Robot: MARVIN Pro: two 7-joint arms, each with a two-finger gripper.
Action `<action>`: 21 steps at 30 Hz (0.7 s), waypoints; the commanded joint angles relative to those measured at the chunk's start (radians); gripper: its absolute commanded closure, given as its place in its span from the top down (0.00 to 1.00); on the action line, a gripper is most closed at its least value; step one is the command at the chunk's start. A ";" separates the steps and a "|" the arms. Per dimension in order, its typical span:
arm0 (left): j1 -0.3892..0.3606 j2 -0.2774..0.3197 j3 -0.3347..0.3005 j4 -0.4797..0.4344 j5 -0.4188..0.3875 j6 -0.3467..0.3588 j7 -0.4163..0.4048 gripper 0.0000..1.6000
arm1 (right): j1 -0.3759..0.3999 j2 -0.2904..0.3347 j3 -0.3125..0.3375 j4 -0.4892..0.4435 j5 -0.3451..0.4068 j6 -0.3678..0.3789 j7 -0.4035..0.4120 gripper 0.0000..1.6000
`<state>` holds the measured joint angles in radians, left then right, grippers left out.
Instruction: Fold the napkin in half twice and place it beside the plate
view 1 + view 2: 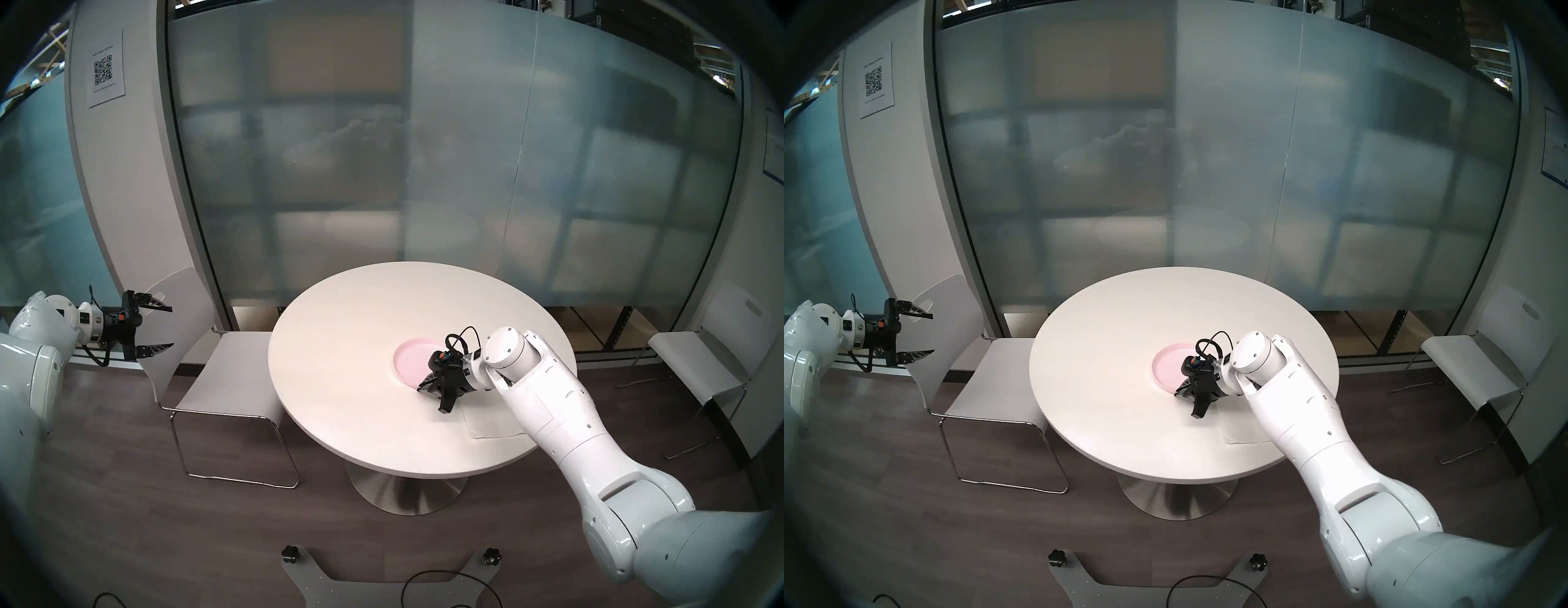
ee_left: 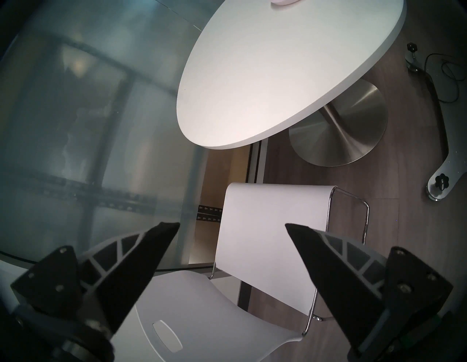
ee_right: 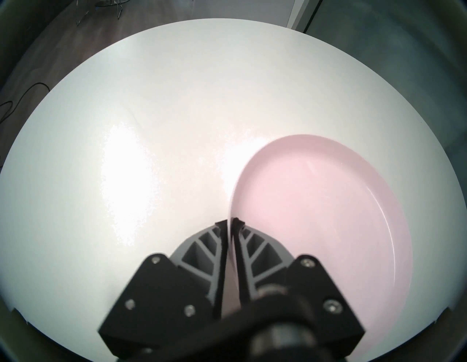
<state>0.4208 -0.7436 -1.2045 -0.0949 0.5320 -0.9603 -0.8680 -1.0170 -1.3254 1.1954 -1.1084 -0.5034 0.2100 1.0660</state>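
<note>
The pale pink plate (image 1: 408, 353) sits at about the middle of the round white table (image 1: 339, 361). My right gripper (image 1: 426, 385) is shut on the plate's near rim; in the right wrist view the rim (image 3: 231, 202) runs between the two closed fingertips (image 3: 219, 225). I cannot tell whether the plate is lifted. The white napkin (image 1: 494, 420) lies flat on the table near the front right edge, partly hidden under my right forearm. My left gripper (image 1: 169, 327) is open and empty, held in the air far left of the table, above a chair.
A white chair (image 1: 229, 373) stands against the table's left side, below my left gripper (image 2: 232, 224). Another white chair (image 1: 700, 365) stands at the right wall. A frosted glass wall runs behind the table. The robot's metal base plate (image 1: 382, 581) and cables lie on the floor in front.
</note>
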 commanded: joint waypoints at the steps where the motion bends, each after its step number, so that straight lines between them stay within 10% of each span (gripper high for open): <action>1: -0.016 0.012 -0.003 -0.013 -0.006 0.000 -0.038 1.00 | 0.038 -0.018 -0.004 0.004 -0.003 0.000 -0.001 0.00; 21: -0.017 0.022 -0.003 -0.013 -0.006 0.000 -0.040 1.00 | 0.070 -0.044 -0.041 0.032 -0.042 -0.002 -0.005 0.00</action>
<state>0.4208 -0.7344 -1.2053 -0.0951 0.5320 -0.9603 -0.8683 -0.9784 -1.3510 1.1584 -1.0769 -0.5457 0.2097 1.0574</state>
